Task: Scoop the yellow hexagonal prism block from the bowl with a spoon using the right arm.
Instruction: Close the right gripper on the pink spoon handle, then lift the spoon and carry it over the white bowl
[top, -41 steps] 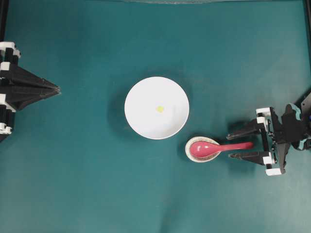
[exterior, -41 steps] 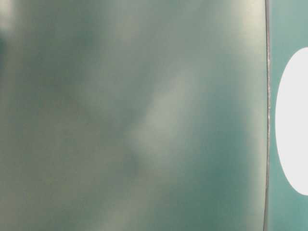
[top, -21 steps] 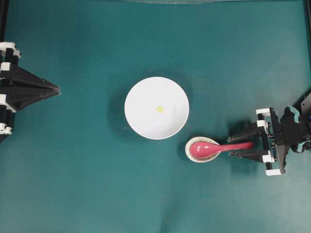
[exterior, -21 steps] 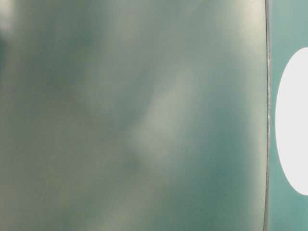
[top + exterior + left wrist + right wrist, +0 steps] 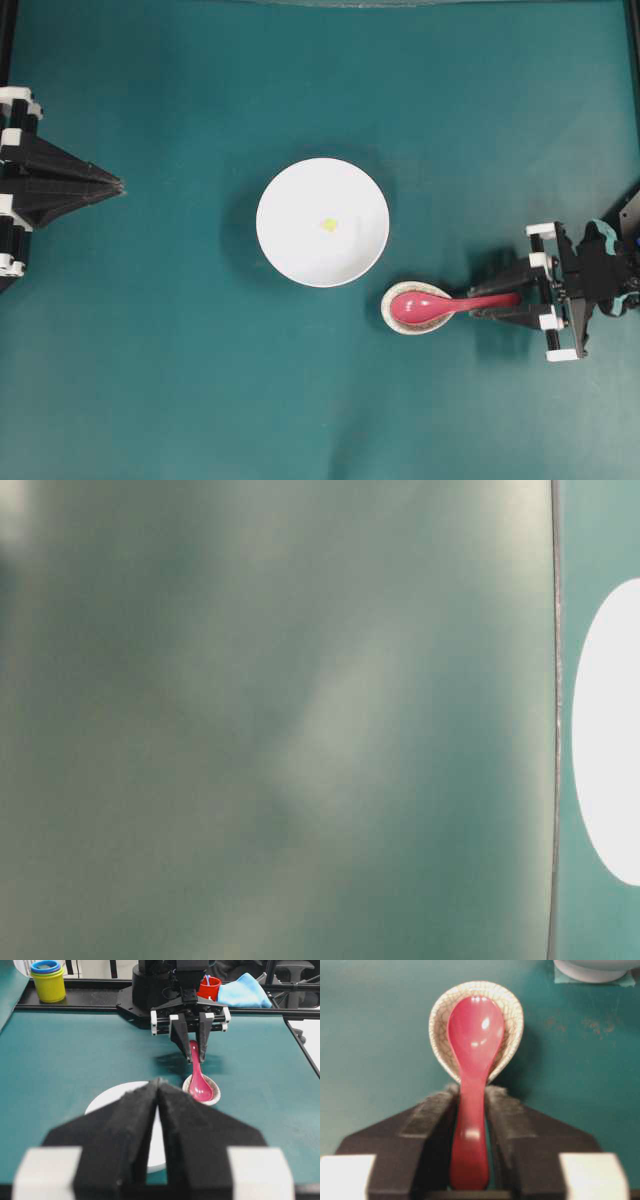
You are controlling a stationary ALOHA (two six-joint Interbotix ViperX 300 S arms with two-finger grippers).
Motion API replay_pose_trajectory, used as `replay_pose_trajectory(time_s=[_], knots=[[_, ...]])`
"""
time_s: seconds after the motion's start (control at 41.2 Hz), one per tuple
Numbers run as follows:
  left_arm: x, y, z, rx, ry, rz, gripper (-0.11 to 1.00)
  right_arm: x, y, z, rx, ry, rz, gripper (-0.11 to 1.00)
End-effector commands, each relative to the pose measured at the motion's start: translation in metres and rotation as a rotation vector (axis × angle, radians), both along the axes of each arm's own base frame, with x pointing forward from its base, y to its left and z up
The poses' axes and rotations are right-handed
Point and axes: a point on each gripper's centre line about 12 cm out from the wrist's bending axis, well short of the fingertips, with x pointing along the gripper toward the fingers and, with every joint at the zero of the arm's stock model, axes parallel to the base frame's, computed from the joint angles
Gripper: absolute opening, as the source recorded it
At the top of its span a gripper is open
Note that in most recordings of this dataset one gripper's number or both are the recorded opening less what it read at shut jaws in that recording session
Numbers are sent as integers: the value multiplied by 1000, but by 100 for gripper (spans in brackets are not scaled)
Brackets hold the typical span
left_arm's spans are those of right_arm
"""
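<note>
While the table-level view is being blurred to haze, the glossy pink-red spoon (image 5: 472, 1060) is being pinched at its handle by the right gripper (image 5: 470, 1110), resting in the crackled rest (image 5: 512, 1015); the left gripper (image 5: 159, 1085) is being kept pressed together.

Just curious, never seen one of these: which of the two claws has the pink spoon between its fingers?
The right gripper, at the overhead view's right edge, straddles the spoon handle. The left gripper sits shut and empty, far left.

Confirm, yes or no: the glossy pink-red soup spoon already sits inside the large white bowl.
No: the glossy pink-red soup spoon lies in the small speckled beige spoon rest, beside the large white bowl.
</note>
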Motion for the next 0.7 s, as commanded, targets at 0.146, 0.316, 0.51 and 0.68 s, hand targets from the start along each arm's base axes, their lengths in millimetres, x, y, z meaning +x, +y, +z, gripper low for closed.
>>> replay_pose_trajectory(time_s=[0.146, 0.316, 0.51, 0.68], knots=[[2, 0, 11, 1, -23, -2, 8, 7, 1, 26, 44, -123, -10, 21], [2, 0, 10, 17, -14, -2, 8, 13, -6, 53, 77, -191, -45, 21], [1, 1, 9, 23, 5, 4, 8, 30, -23, 82, 43, -145, -101, 21], [-1, 3, 10, 21, 3, 16, 8, 52, -37, 114, 6, -35, -106, 21]])
